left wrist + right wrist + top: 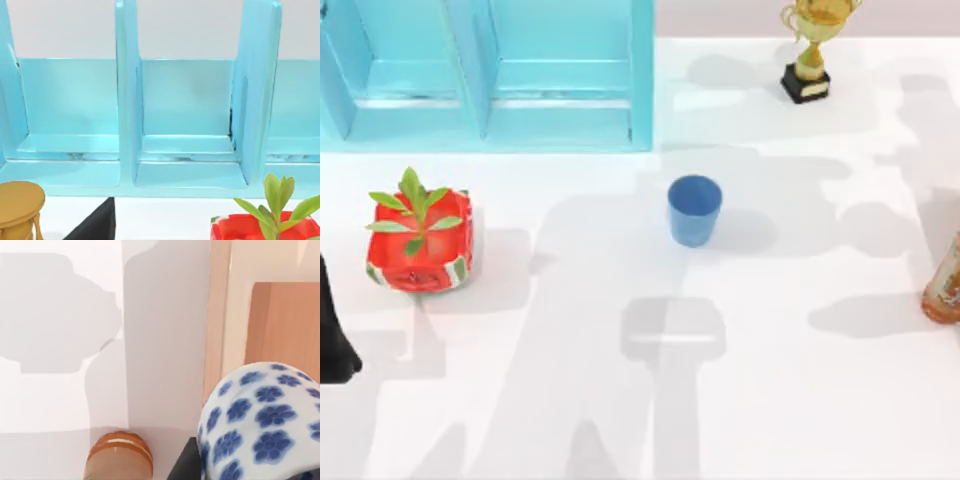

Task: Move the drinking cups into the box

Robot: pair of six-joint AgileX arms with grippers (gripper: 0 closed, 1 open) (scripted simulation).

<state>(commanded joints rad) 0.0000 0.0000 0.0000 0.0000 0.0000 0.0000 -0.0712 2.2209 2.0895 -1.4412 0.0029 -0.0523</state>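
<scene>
While the blue cup [694, 209] stands upright, mouth up, at the middle of the counter [800, 400], the white floral cup [265, 425] fills my right wrist view's lower right beside the amber bottle [119, 456]; no writing is legible there. My left arm [334, 335] sits at the top view's left edge.
</scene>
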